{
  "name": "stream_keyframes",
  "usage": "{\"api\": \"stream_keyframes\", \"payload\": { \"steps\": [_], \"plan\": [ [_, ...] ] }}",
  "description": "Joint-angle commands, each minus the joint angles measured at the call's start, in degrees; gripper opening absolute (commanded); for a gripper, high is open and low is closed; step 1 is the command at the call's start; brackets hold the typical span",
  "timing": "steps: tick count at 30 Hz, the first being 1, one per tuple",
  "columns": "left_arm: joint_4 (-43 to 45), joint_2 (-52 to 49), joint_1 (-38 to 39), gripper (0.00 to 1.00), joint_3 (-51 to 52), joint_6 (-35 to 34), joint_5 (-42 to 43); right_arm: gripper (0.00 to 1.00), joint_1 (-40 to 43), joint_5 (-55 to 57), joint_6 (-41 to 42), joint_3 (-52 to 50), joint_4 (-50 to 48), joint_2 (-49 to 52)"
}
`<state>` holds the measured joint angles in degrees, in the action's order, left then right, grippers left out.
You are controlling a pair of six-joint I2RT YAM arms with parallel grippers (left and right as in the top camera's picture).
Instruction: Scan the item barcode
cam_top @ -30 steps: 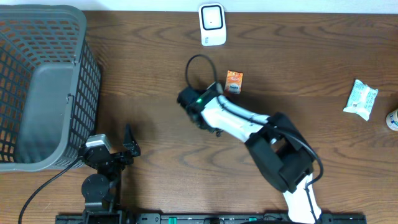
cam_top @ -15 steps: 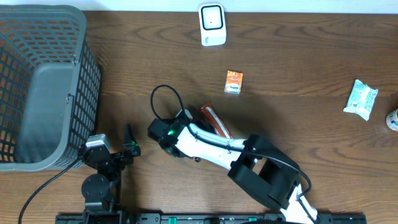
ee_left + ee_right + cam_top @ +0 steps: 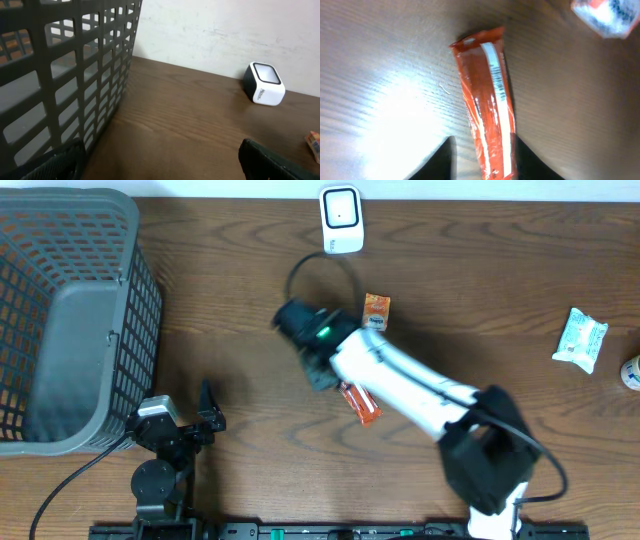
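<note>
While left pincer [image 3: 160, 159] gapes empty, right pincer [image 3: 483, 159] straddles red packet [image 3: 485, 95], grip unclear

In the overhead view the arm's own wrist covered the right gripper [image 3: 322, 372] and the upper end of the red packet [image 3: 362, 405], so whether the jaws gripped it could not be told. From the right wrist, the packet's lower end ran off the bottom edge between blurred dark fingers [image 3: 442, 160]. A blurred small pack [image 3: 605, 15] was cut by the top corner.
</note>
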<state>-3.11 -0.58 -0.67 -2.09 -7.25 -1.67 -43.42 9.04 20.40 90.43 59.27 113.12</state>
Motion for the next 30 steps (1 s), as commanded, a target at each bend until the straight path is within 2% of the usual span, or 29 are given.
{"api": "stream_keyframes", "payload": {
  "steps": [1, 4, 9, 18, 24, 30],
  "plan": [
    [-0.87, 0.35, 0.11, 0.98, 1.86, 0.74, -0.31, 0.01, 6.91, -18.99, -3.17, 0.9, 0.17, -0.79],
    [-0.87, 0.35, 0.11, 0.98, 1.86, 0.74, -0.31, 0.01, 10.64, -25.86, -5.53, 0.26, 0.02, -0.48],
    [-0.87, 0.35, 0.11, 0.98, 1.86, 0.74, -0.31, 0.02, 11.56, -25.38, -5.49, -1.9, -6.14, -0.15],
    [-0.87, 0.35, 0.11, 0.98, 1.86, 0.74, -0.28, 0.02, 9.53, -14.97, -0.87, -7.56, -7.3, 5.6],
    [-0.87, 0.35, 0.11, 0.98, 1.86, 0.74, -0.28, 0.02, 6.82, -17.09, -0.94, -10.25, -4.7, 7.21],
    [-0.87, 0.35, 0.11, 0.98, 1.86, 0.74, -0.31, 0.01, 3.3, -19.69, -4.0, -8.39, -0.04, 4.76]
  ]
}}
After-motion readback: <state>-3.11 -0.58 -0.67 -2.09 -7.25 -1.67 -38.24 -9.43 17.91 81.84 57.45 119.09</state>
